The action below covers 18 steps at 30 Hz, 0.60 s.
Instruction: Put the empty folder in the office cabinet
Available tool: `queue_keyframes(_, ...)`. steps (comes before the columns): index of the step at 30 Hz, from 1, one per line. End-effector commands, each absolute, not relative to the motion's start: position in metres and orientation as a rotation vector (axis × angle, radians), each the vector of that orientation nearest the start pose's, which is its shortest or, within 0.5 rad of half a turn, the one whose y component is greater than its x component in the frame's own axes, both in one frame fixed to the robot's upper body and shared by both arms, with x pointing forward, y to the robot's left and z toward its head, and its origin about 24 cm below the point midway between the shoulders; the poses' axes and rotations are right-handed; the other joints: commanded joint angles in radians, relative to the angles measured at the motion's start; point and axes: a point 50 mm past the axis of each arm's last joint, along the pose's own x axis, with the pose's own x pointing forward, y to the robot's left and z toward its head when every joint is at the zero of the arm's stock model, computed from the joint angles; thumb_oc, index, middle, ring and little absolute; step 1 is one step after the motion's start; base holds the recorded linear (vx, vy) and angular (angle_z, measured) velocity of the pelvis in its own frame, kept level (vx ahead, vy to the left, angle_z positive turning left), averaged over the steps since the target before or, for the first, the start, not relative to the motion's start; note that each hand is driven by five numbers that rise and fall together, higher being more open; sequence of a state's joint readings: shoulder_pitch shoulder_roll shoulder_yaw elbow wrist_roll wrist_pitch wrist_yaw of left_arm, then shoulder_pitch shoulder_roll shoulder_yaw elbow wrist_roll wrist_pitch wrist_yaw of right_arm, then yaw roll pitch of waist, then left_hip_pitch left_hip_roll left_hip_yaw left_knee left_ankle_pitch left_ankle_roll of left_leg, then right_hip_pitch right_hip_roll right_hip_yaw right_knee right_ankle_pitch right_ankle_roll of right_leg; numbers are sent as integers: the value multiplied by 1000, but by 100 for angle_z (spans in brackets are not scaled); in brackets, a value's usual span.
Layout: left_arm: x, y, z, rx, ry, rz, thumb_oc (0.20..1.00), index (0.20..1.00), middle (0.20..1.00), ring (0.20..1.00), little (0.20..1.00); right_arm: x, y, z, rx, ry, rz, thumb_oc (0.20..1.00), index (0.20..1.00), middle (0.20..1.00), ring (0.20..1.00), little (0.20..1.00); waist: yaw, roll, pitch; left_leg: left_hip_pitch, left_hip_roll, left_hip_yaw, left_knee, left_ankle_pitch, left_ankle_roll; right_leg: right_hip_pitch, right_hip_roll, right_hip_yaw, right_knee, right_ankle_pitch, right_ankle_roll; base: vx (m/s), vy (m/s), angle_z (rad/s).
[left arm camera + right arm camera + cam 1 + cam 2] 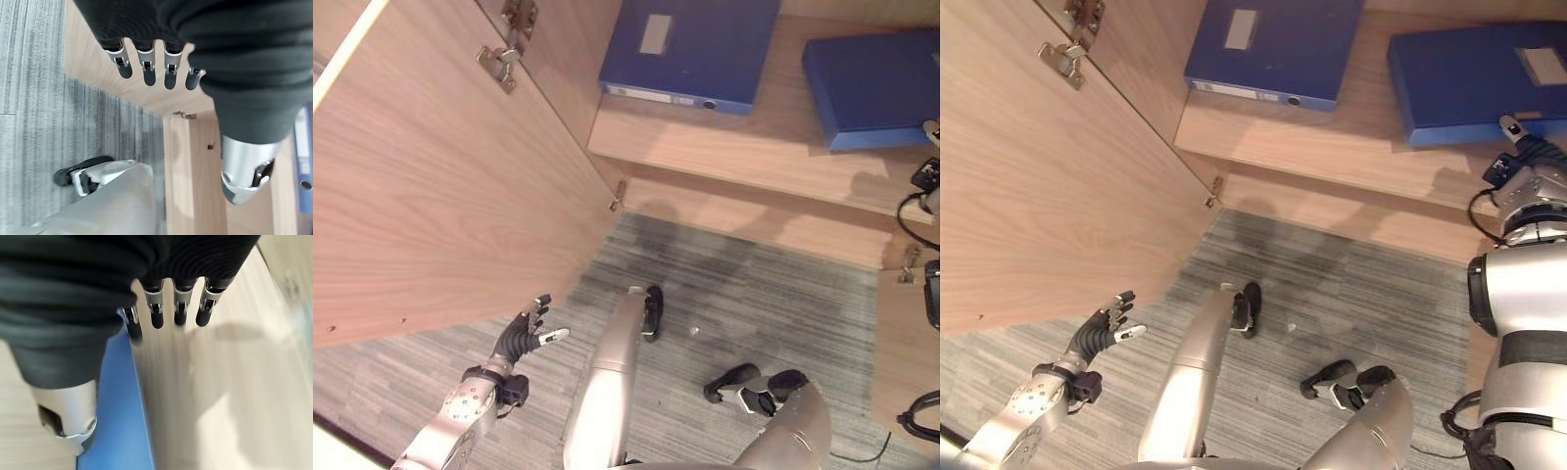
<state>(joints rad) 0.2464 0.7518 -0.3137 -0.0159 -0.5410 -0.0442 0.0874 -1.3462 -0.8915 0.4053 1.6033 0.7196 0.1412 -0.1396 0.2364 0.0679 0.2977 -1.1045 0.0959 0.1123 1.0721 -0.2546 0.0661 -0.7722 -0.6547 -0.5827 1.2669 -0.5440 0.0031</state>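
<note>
Two blue folders lie flat on the cabinet shelf (pixel 724 147): left folder (pixel 690 49) and right folder (pixel 1474 83), well apart. Right hand (pixel 1520 157) hovers by the right folder's near edge, fingers straight, holding nothing. Left hand (pixel 524 335) low beside the open cabinet door (pixel 440 166), fingers relaxed, empty, above grey carpet (pixel 754 304).
</note>
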Motion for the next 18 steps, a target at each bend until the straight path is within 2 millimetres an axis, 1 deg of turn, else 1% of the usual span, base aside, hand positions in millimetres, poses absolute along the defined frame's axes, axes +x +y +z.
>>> queue_keyframes(1,195,244,18,203,285,-127,1000,1000,1000,1000,1000,353,-386,248,-299,197,-715,1000,1000,1000,1000,1000,29,-12,13,14,97,-60,23,-94,-98,5,-27,33,-109,90,71,0,0,0)
queue_keyframes(2,194,244,19,207,281,-137,1000,1000,1000,1000,1000,358,-379,256,-513,206,-688,1000,1000,1000,1000,1000,30,-14,15,17,99,-60,20,-91,-98,8,-25,32,-113,95,74,0,0,0)
queue_keyframes(5,194,243,22,207,261,-141,1000,1000,1000,1000,1000,366,-367,270,-809,190,-672,1000,1000,1000,1000,1000,22,-12,18,25,102,-58,7,-86,-101,20,-18,25,-128,104,78,-6,-3,-1)
queue_keyframes(7,194,244,24,208,247,-136,1000,1000,1000,1000,1000,368,-364,274,-886,177,-679,1000,1000,1000,1000,1000,23,-7,17,26,100,-60,2,-81,-99,23,-16,22,-132,109,83,0,0,0)
queue_keyframes(9,196,244,27,214,237,-143,1000,1000,1000,1000,1000,369,-362,273,-897,184,-659,1000,1000,1000,1000,1000,24,-6,17,25,98,-60,2,-81,-98,23,-18,21,-132,111,85,0,0,0)
queue_keyframes(10,197,245,28,221,235,-154,1000,1000,1000,1000,1000,373,-357,268,-911,203,-596,1000,1000,1000,1000,1000,27,-8,16,24,93,-63,-2,-78,-98,22,-18,21,-132,112,84,0,0,0)
queue_keyframes(13,199,247,30,236,235,-166,1000,1000,1000,1000,1000,382,-343,263,-946,220,-493,1000,1000,1000,1000,1000,29,-10,14,18,94,-67,-5,-72,-101,18,-19,18,-134,112,83,0,0,0)
queue_keyframes(15,199,246,30,235,237,-172,1000,1000,1000,1000,1000,389,-329,257,-968,226,-423,1000,1000,1000,1000,1000,41,-10,12,13,91,-69,-10,-68,-99,16,-24,13,-134,114,84,0,0,0)
queue_keyframes(16,199,247,30,236,235,-174,1000,1000,1000,1000,1000,391,-326,256,-998,236,-403,1000,1000,1000,1000,1000,44,-10,12,11,90,-69,-9,-68,-100,17,-26,12,-133,114,85,0,0,0)
queue_keyframes(18,200,247,32,245,230,-179,1000,1000,1000,1000,1000,392,-324,258,-1150,276,-394,1000,1000,1000,1000,1000,47,-12,10,8,88,-72,-10,-67,-101,19,-29,6,-133,115,88,-7,-9,5)
